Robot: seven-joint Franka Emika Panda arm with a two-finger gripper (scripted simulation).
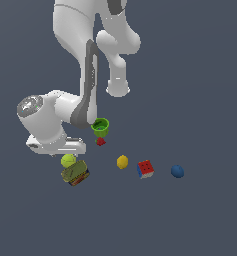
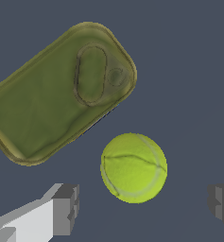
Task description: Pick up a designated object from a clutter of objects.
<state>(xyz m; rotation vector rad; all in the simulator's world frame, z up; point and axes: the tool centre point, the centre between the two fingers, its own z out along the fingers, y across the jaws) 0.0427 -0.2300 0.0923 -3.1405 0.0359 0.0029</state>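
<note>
The yellow-green tennis ball (image 2: 133, 168) with pale seam lines lies on the floor right beside the olive can (image 2: 61, 90), which stands upright. My gripper (image 2: 142, 208) is open and empty, hovering above the ball. The ball sits close to the gap between the two grey fingers (image 2: 64, 210), a little off their line toward the can. In the exterior view the ball (image 1: 68, 160) is just below the white hand (image 1: 57, 146), touching or nearly touching the can (image 1: 75, 173).
Toward the exterior view's right of the ball lie a yellow lemon (image 1: 122, 161), a colourful puzzle cube (image 1: 146, 169) and a blue ball (image 1: 177, 171). A green cup (image 1: 100, 126) and a red pyramid (image 1: 100, 142) stand behind, near the arm.
</note>
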